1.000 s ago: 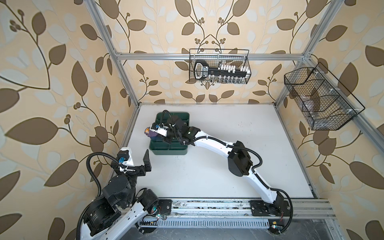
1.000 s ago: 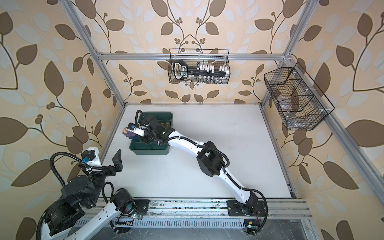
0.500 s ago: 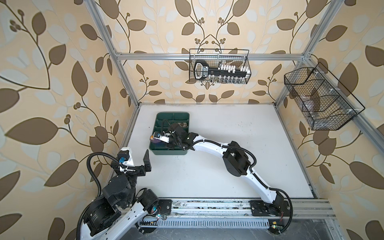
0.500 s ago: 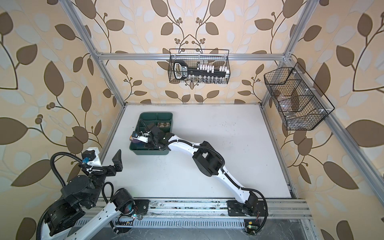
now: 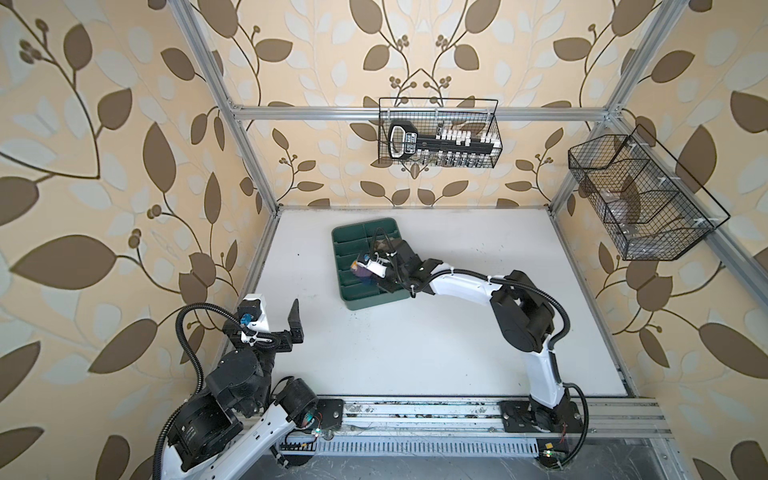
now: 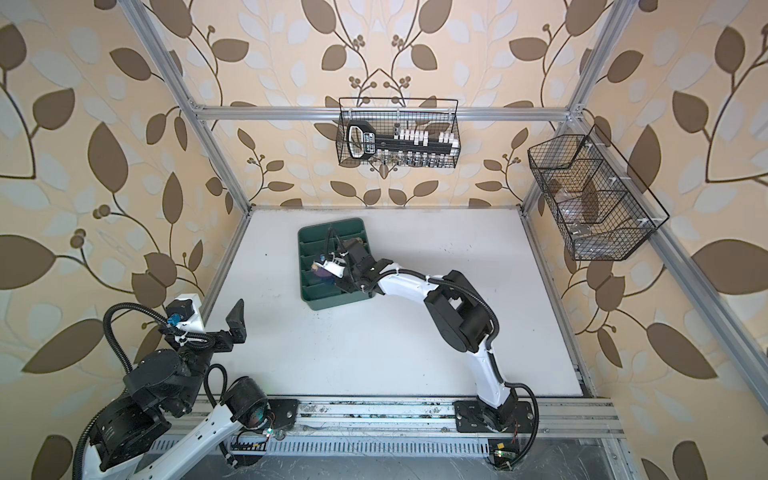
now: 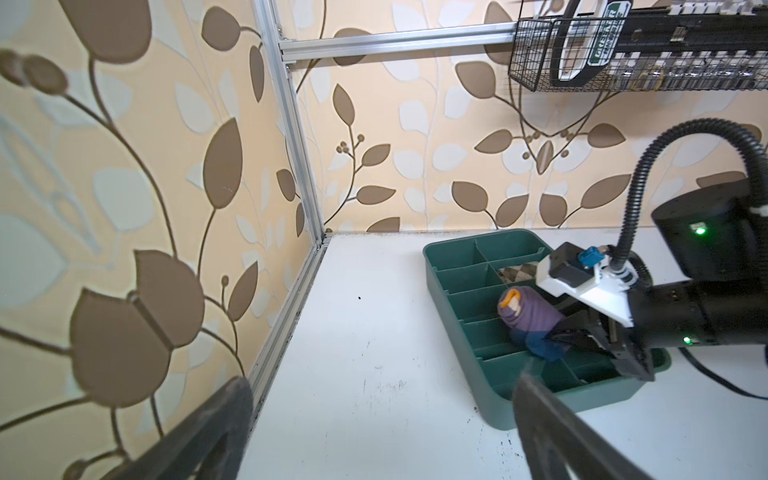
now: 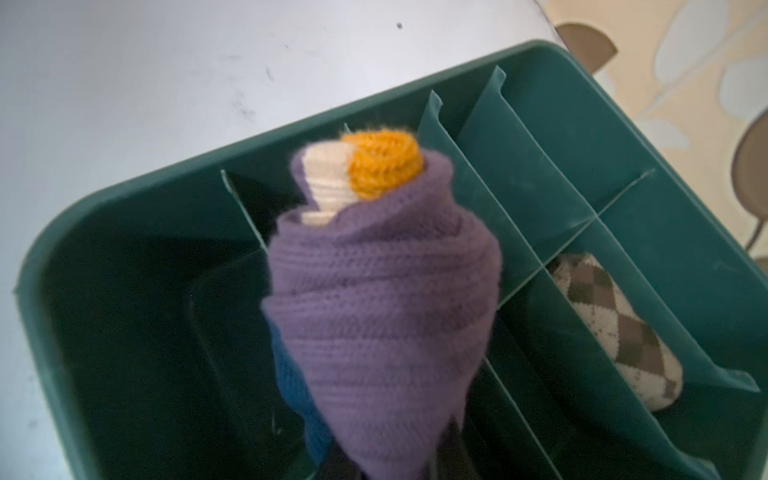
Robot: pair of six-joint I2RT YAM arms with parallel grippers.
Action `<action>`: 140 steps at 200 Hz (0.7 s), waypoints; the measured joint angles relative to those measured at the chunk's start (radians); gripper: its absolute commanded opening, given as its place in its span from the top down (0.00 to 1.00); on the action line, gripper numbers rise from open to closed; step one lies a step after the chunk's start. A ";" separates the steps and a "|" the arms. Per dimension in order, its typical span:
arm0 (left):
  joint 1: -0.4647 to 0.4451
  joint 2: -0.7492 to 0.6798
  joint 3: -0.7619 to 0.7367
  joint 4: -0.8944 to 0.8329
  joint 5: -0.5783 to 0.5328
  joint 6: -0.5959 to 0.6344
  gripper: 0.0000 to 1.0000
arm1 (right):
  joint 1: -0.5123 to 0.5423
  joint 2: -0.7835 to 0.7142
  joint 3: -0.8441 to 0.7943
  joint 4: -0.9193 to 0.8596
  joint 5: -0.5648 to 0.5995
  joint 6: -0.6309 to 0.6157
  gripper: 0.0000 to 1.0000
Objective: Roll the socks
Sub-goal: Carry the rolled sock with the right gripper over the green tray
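The purple sock (image 8: 382,299), rolled into a tight bundle with its orange-yellow cuff at the tip and dark blue toe near the fingers, is held by my shut right gripper (image 8: 386,465) above the middle compartments of the green divided tray (image 8: 124,199). The left wrist view shows the purple sock (image 7: 530,311) just above the dividers. The tan argyle sock (image 8: 615,328) lies rolled in a far compartment. In both top views the right gripper (image 5: 374,278) reaches over the tray (image 5: 365,305). My left gripper (image 5: 276,316) stands wide open and empty near the table's front left, apart from the tray.
A wire basket (image 5: 438,139) with a socket set hangs on the back wall. Another wire basket (image 5: 640,199) hangs on the right wall. Aluminium frame posts line the table's edges, and the arms' rail (image 5: 415,411) runs along the front.
My right gripper has carried the purple sock rightward, from over the tray's left edge to over its middle compartments. The left arm has not moved.
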 measured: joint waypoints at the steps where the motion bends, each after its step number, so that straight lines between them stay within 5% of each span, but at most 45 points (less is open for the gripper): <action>1: 0.000 0.001 0.000 0.000 0.002 0.000 0.01 | -0.003 -0.005 -0.007 0.002 0.000 0.002 1.00; 36: 0.000 0.030 0.000 -0.009 0.021 0.011 0.01 | -0.049 -0.089 -0.104 -0.015 0.015 0.003 1.00; 140: 0.000 0.061 0.000 -0.031 0.030 0.012 0.01 | 0.011 -0.088 -0.037 0.093 0.113 -0.113 1.00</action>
